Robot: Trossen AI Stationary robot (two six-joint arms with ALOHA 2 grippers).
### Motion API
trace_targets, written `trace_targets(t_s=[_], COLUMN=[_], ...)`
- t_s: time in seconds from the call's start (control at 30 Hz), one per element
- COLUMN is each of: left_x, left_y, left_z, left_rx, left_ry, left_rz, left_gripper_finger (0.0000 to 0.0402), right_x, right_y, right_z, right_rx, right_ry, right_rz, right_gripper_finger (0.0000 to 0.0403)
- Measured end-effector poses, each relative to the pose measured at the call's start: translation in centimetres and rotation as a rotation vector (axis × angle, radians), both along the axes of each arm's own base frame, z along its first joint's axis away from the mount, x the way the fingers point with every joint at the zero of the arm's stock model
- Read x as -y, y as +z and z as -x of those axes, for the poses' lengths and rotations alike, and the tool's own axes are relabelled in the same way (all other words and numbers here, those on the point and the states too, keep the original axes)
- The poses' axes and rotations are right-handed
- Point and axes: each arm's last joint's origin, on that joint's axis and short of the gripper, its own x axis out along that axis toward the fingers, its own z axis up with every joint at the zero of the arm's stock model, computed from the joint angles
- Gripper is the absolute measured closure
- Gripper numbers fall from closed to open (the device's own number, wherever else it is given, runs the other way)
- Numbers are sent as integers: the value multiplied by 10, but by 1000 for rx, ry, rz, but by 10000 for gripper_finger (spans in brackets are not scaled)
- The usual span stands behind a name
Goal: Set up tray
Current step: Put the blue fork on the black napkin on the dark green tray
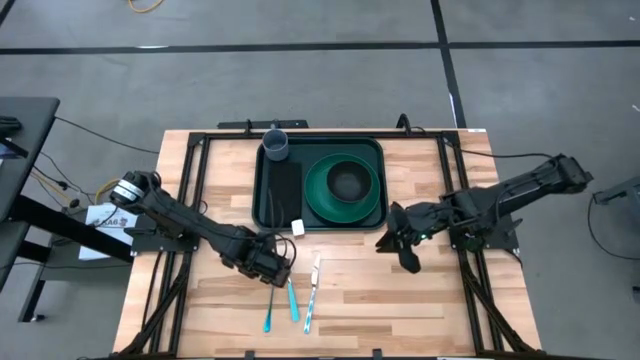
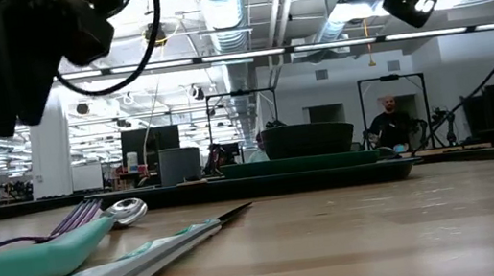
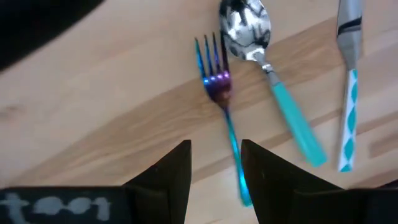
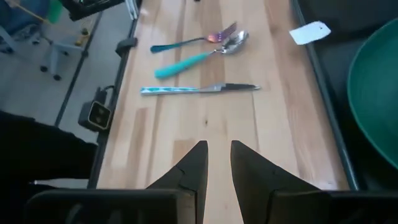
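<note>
Green plastic tray lies at the far middle of the table, carrying a plate, bowl, cup and black napkin. Left gripper hovers with fingers slightly parted above the fork, which lies beside the spoon and knife. Right gripper, fingers nearly together and empty, hangs just right of the tray's near corner.

Hidden and cut-off parts around the tray

The tray is running off the right wrist picture's edge, the fork handle is disappearing behind the left gripper, and the small white tag beside the tray is staying too small to read.
</note>
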Motion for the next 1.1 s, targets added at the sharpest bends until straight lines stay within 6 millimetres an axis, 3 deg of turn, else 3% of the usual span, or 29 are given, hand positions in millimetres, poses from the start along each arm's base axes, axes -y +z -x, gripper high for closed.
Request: trace_targets(t_s=[0.23, 0.53, 0.83, 1.1], left_x=[7, 22, 46, 57], left_y=[-16, -18, -60, -84], left_z=[1, 1, -12, -16], left_rx=[52, 70, -1, -30], left_ry=[78, 93, 58, 88], left_rz=[43, 80, 124, 123], left_gripper_finger=[276, 276, 276, 276], right_x=[-7, -13, -13, -13], right_y=[-8, -11, -8, -9], right_z=[-17, -34, -36, -35], right_rx=[29, -25, -22, -24], right_ry=[27, 95, 96, 93], right_rz=[11, 71, 76, 78], right_gripper_finger=[339, 339, 339, 339])
